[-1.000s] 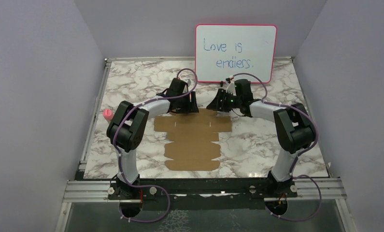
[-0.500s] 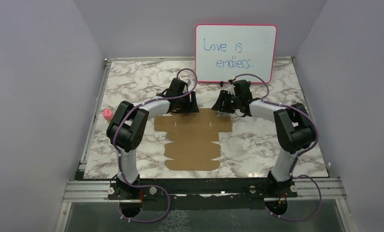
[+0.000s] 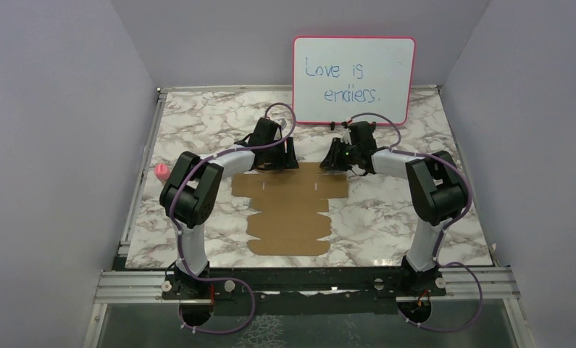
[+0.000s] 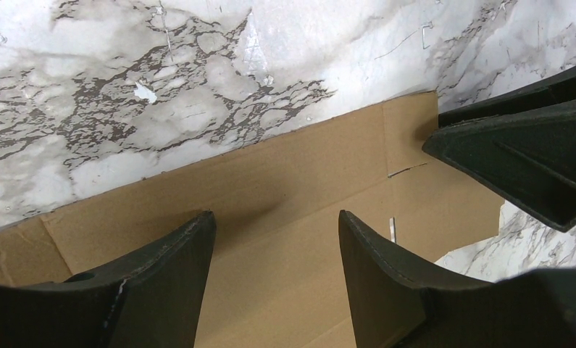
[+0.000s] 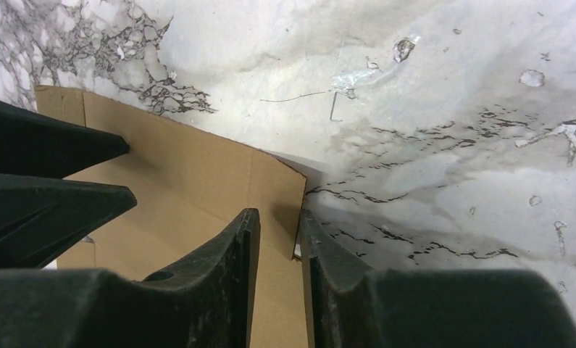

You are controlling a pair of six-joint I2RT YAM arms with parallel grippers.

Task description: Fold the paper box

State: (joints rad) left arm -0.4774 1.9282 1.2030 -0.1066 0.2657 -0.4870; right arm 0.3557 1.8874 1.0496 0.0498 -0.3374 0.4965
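Observation:
The paper box (image 3: 292, 210) is a flat brown die-cut cardboard sheet lying on the marble table (image 3: 198, 123). My left gripper (image 3: 274, 164) is open just above the sheet's far strip (image 4: 270, 181), with its tips (image 4: 276, 214) wide apart and holding nothing. My right gripper (image 3: 335, 161) is at the sheet's far right corner. Its fingers (image 5: 279, 213) stand close together, with a narrow gap straddling the edge of the small end flap (image 5: 277, 181). The flap looks slightly lifted and lies against the right finger.
A pink-framed whiteboard (image 3: 353, 80) leans on the back wall just behind both grippers. A small pink object (image 3: 160, 171) lies at the table's left edge. Purple walls enclose three sides. The grippers are close together; each shows in the other's wrist view (image 4: 516, 156) (image 5: 46, 174).
My right gripper has shifted slightly right and down, settling at the sheet's far right corner. The left arm and the sheet have not visibly moved.

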